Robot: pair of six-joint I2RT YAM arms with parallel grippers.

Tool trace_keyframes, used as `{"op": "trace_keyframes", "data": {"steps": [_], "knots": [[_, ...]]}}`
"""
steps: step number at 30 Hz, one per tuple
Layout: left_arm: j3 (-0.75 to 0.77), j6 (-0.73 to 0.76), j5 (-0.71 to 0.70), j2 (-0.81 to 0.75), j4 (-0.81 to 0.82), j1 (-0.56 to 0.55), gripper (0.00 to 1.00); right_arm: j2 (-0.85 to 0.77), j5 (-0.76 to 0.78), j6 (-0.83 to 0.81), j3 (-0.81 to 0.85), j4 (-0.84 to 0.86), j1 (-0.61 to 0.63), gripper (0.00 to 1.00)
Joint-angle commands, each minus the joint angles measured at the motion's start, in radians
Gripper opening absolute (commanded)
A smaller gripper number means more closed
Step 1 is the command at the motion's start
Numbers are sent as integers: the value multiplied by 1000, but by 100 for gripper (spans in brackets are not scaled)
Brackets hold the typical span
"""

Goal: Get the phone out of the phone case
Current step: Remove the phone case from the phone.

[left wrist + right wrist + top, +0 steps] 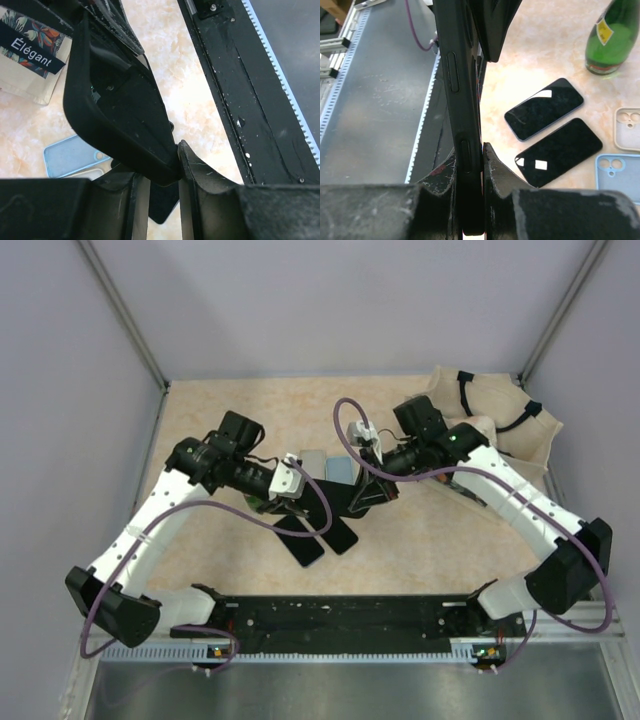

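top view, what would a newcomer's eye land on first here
The two arms meet mid-table: the left claw pinches the rim of the black phone case, while the right claw clamps the case edge-on. Just nearer the bases, two dark phones lie flat side by side. A cloth bag sits in the far right corner.

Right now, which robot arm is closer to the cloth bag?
Right. The right arm stretches along just beside the cloth bag. The left arm is far over on the other side.

The black phone case [461, 115] stands on edge in midair, side buttons showing.
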Motion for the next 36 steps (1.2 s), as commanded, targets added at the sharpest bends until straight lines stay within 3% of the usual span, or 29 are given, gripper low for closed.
{"op": "trace_keyframes", "data": {"steps": [1,25,32,34,36], "knots": [[64,245,-24,-3,-33,-101,0,14,-166,118,16,108,-17,0],[182,334,-104,92,-30,-164,0,26,-229,170,-38,165,8,0],[173,245,-122,106,-14,-170,0,9,-174,164,-41,171,13,0],[151,201,-153,88,-25,-165,5,-15,-137,161,-41,171,0,0],[124,135,-199,51,-36,-156,19,-35,-89,167,-35,174,-10,0]]}}
